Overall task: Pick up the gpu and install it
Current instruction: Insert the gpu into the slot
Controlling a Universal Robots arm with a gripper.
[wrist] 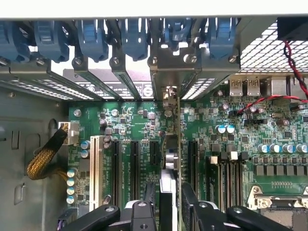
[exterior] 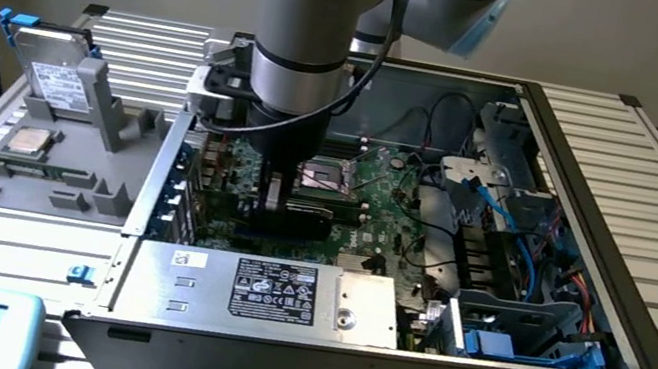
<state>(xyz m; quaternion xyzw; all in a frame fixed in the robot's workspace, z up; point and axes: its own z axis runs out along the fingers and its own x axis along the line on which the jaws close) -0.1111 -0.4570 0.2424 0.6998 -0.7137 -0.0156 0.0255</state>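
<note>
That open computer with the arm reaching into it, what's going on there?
A robot arm is fitting a gpu into an open computer case. Its claw is down inside the case, over the green motherboard. The card stands on edge between the claw's fingers, lined up with the expansion slots and reaching toward the rear brackets. Whether it is fully seated can't be told.

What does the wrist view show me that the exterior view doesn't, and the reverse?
Wrist view alone: the empty black card slots. Exterior view alone: the grey parts tray holding a hard drive, and the power supply. Both: the green motherboard, with the gpu standing edge-on under the tool.
</note>
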